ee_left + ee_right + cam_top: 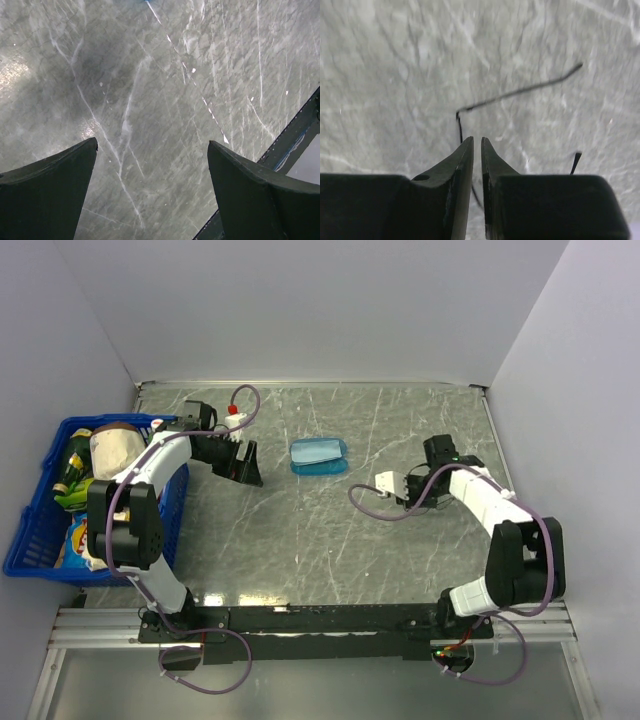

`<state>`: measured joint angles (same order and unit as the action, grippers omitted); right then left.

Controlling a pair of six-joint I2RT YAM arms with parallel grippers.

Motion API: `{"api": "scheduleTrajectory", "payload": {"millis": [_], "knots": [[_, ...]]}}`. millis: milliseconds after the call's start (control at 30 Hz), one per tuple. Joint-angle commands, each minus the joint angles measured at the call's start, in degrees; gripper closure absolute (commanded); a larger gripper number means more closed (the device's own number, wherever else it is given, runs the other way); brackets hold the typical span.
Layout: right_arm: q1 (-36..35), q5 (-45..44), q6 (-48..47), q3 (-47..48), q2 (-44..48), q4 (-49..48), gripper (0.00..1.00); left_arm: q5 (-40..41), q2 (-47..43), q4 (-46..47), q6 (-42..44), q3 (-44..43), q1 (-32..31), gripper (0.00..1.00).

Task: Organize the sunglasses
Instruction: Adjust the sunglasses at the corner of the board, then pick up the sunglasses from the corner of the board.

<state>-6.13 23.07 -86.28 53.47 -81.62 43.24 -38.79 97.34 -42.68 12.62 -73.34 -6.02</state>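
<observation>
- Grey marble-look table (330, 540): the blue case sits on it around the middle, so I'll place everything off that.
- Blue basket (30, 520): way out left of the blue case at the table's edge, crammed with packets and a bottle.
- Left gripper (152, 142): just left of the blue case, not touching it. Jaws spread wide with nothing between them, only bare tabletop below.
- Right gripper (476, 142): right of the blue case, a bit closer to the arm bases. Fingers are pinched almost together, just a sliver of a gap.
- Blue case (319, 456): see-through blue clamshell, lying flat.
- Sunglasses (520, 91): right of the blue case, under the right gripper. The thin black wire runs into that sliver. Honestly can't tell if it's actually clamped.
</observation>
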Motion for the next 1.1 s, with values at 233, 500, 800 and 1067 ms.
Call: {"api": "scheduleTrajectory", "payload": {"millis": [233,500,800,1067], "knots": [[-2.0,1.3,7.2,7.8,-1.5,0.5,0.59,-2.4,-0.9,1.0,0.4,0.4,0.2,0.03],[4.2,-2.1,-4.7,6.4,1.1,6.9,0.48,-2.3,-0.7,0.9,0.6,0.4,0.2,0.03],[8.3,-4.2,-7.3,3.8,-1.2,5.6,0.48,-1.8,-1.5,1.8,-0.1,1.0,0.2,0.04],[8.6,-5.4,-6.9,4.1,-5.7,5.0,0.52,-1.2,-1.4,2.0,-0.3,1.0,0.2,0.04]]}}
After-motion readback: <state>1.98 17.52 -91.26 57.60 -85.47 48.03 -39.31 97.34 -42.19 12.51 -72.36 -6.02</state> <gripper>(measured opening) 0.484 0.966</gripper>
